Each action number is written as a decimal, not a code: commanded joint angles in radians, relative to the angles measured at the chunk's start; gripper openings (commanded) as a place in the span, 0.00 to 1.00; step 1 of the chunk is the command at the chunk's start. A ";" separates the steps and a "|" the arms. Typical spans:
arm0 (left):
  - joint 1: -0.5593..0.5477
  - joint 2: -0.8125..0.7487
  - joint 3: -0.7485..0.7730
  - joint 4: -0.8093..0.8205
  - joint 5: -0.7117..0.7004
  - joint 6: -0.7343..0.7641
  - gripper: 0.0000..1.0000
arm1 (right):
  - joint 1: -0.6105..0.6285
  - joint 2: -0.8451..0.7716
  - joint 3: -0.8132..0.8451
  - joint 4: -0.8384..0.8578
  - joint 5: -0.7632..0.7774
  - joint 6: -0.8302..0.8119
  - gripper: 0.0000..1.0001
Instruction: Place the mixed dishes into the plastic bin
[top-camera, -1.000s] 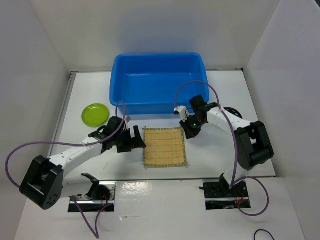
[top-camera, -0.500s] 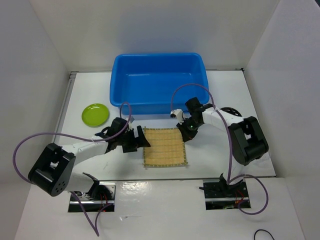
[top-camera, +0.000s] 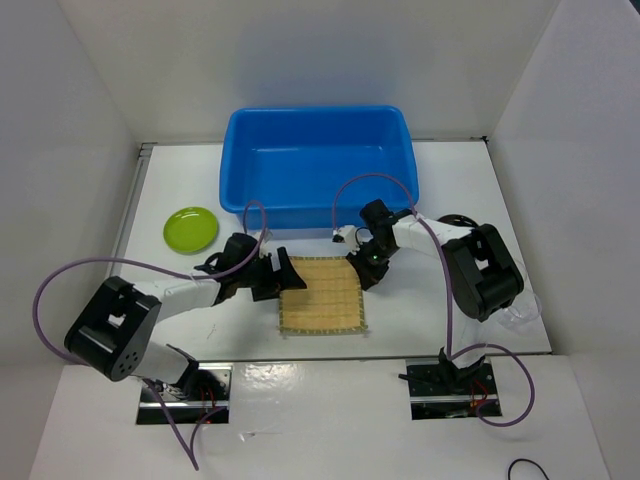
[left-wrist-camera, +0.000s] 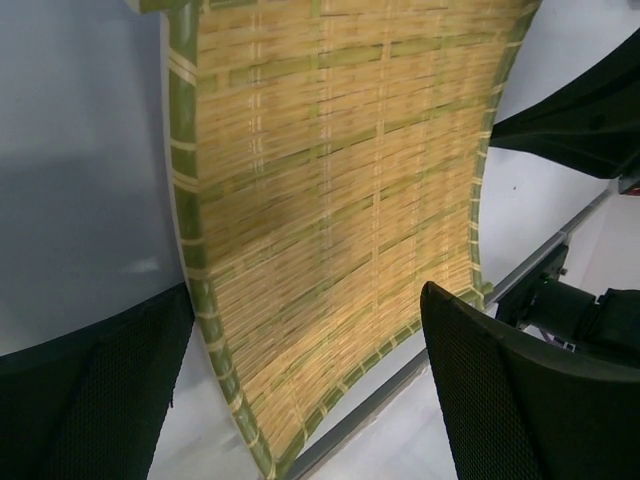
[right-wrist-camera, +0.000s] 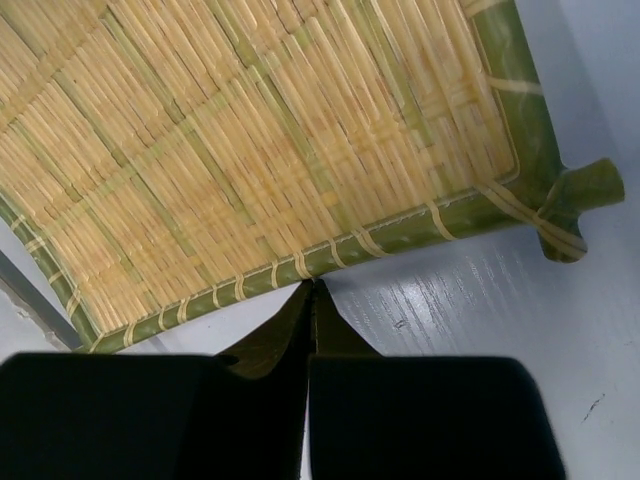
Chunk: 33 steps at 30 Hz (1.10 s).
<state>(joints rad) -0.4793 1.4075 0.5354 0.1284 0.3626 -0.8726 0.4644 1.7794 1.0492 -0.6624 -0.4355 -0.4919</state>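
Tan woven bamboo rectangular mat: lying flat, frame centre.
Left gripper: jaws spread wide at the mat's left edge.
Right gripper: jaws pressed together, tips touching its upper-right rim.

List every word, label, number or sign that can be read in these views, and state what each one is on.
No readable text in any view.
The blue bin, bamboo mat and green plate are plain, with no print or label.
The arm mounts at the near edge show small parts, too small to tell whether any is a marking.
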 joint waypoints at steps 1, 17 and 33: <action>-0.005 0.065 -0.035 0.098 0.039 -0.016 1.00 | 0.011 0.037 0.006 0.043 0.035 -0.016 0.00; -0.056 0.111 -0.054 0.220 0.092 -0.048 0.21 | 0.011 0.028 -0.003 0.043 0.055 -0.016 0.00; -0.084 -0.387 0.452 -0.460 0.074 -0.025 0.00 | -0.462 -0.241 0.147 -0.275 -0.261 -0.240 0.00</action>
<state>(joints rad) -0.5735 1.0748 0.8169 -0.3023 0.3798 -0.9131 0.1158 1.6592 1.1236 -0.8398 -0.5819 -0.6544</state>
